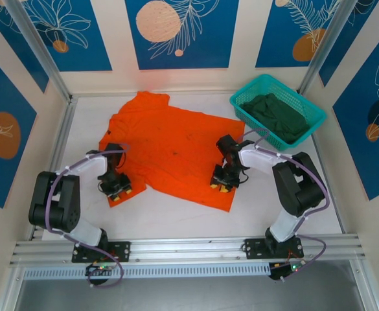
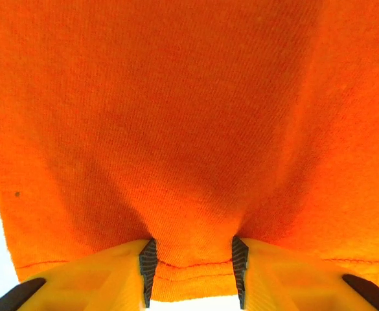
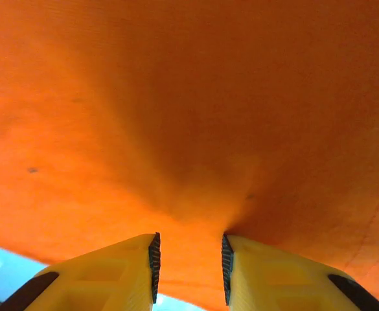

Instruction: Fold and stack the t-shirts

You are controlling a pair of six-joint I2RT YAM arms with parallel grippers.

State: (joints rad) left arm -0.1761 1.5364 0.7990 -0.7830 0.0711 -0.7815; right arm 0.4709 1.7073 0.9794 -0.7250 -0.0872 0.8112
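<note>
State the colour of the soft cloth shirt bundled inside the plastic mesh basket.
A dark green shirt; the top external view shows it best.

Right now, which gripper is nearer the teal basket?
Right. The right gripper is part open over the orange t-shirt below-left of the teal basket; the left gripper is part open at its opposite side, much farther off.

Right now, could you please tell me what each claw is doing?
Left claw: part open on the orange t-shirt.
Right claw: part open on the orange t-shirt too.

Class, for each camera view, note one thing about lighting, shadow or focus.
Top external: even light, sharp throughout. Left wrist: orange t-shirt weave crisp, shadowed crease above the left claw. Right wrist: cloth blurrier, darker centre above the right claw.
</note>
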